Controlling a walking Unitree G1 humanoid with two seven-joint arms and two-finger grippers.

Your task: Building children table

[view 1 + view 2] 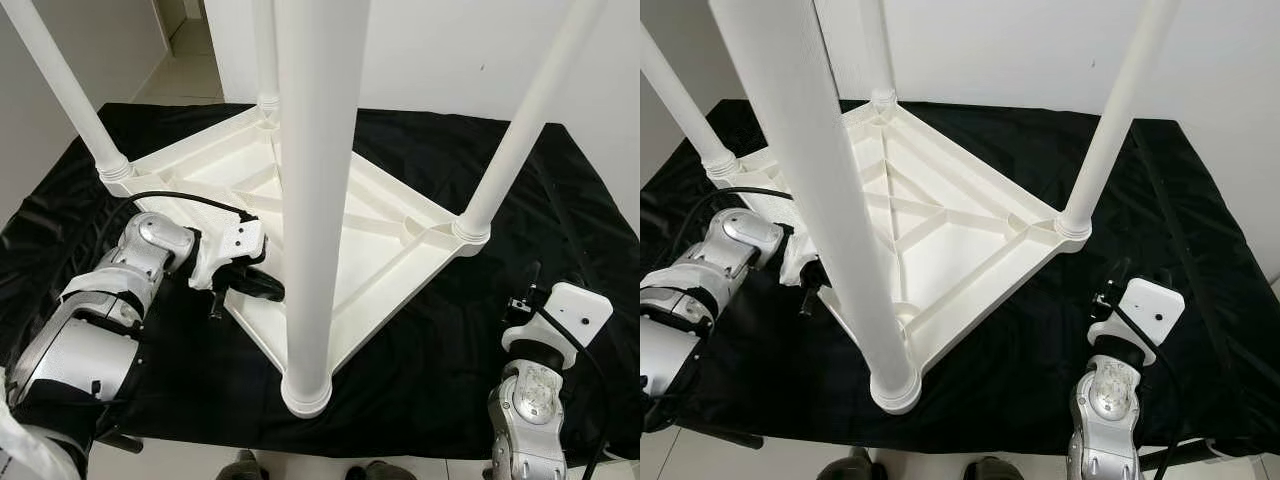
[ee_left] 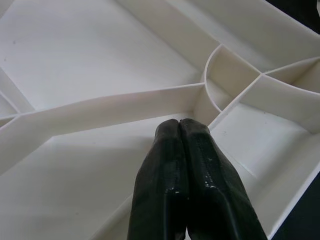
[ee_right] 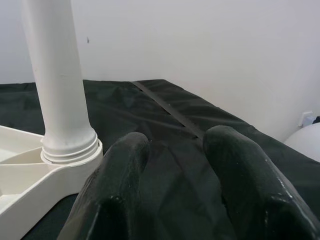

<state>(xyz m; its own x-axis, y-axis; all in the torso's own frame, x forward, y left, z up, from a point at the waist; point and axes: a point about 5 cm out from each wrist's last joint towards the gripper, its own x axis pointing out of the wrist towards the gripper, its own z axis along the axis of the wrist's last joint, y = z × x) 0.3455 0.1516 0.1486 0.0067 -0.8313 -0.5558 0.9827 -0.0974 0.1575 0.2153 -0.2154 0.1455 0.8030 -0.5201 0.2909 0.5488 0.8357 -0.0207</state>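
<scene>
Left gripper (image 1: 262, 284) clenched empty over upturned table (image 1: 380, 235) rim; right gripper (image 3: 175, 165) parted, idle; four legs seemingly seated; press each leg (image 1: 315, 200) firm, check collars.

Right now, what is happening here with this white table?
The white table lies upside down on a black cloth, with all four legs standing up in its corners. The left gripper rests over the table's ribbed underside near the front leg, its jaws shut on nothing. The right gripper hovers over the cloth beside the right corner leg, its jaws open and touching nothing.
</scene>
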